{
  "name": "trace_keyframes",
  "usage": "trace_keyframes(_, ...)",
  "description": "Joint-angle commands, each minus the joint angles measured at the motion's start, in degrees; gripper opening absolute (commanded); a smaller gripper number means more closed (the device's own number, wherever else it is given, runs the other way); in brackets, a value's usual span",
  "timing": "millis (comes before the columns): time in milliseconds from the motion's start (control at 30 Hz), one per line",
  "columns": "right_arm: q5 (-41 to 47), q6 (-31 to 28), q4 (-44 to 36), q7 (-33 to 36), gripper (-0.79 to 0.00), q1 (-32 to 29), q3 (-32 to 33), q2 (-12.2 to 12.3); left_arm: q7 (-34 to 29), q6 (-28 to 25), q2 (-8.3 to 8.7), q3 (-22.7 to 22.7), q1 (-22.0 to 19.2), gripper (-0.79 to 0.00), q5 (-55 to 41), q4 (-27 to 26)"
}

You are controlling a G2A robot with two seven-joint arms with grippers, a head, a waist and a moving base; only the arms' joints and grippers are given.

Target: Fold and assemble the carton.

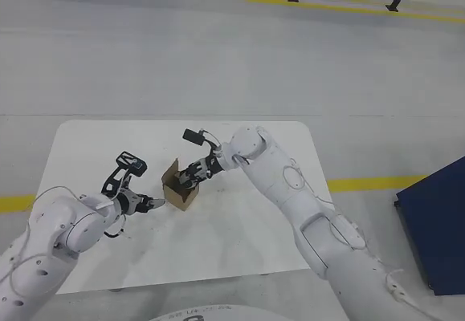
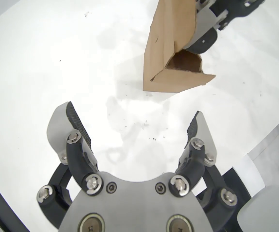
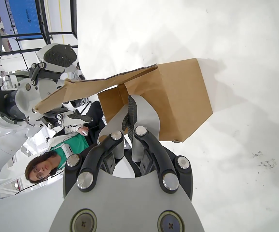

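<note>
Carton (image 1: 174, 195) stands boxed, but 1 flap is unfolded; right pincer (image 3: 131, 103) pinches its wall, left pincer (image 2: 132, 109) gapes wide, empty, near it. Closing remains.

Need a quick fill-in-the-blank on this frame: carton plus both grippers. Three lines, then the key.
1. The carton on the table is made of ____ cardboard.
2. The left gripper sits apart from the carton with its jaws ____.
3. The right gripper is ____ on a wall of the carton.

Missing words: brown; open; shut
</note>
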Motion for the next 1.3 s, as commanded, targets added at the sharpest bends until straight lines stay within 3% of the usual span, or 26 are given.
trace_keyframes(0, -0.3, 0.6, -0.8, -0.2, -0.785, -0.3, 0.0, 0.1, 1.6, 1.5, -0.44, 0.7, -0.8, 0.0, -0.8, 1.2)
trace_keyframes(300, -0.1, -0.6, -5.1, 0.3, -0.785, -3.1, 1.8, 1.6, 6.1, 5.0, -2.55, 5.7, -4.6, 0.0, 0.1, 7.5)
trace_keyframes(533, 6.5, -14.4, -11.8, 6.5, -0.785, -9.9, 8.3, 4.6, 6.2, 6.6, -3.72, 7.3, -6.9, 0.0, 0.1, 10.0)
trace_keyframes(633, 11.0, -17.2, -12.8, 6.3, -0.785, -13.2, 12.7, 5.9, 6.3, 6.9, -3.99, 7.5, -7.3, 0.0, 0.3, 10.6)
trace_keyframes(800, 13.7, -8.4, -9.8, 4.0, -0.785, -12.2, 14.8, 6.5, 6.2, 7.7, -4.42, 8.1, -7.9, 0.0, 1.9, 11.3)
trace_keyframes(933, 11.2, 1.4, -4.6, 3.0, -0.785, -6.9, 11.0, 5.7, 6.4, 8.8, -4.86, 8.7, -8.4, 0.0, 3.9, 12.0)
trace_keyframes(1267, 10.7, 5.2, 1.8, 3.6, -0.785, -1.0, 4.2, 3.4, 6.2, 9.7, -5.82, 9.6, -9.4, 0.0, 6.2, 13.9)
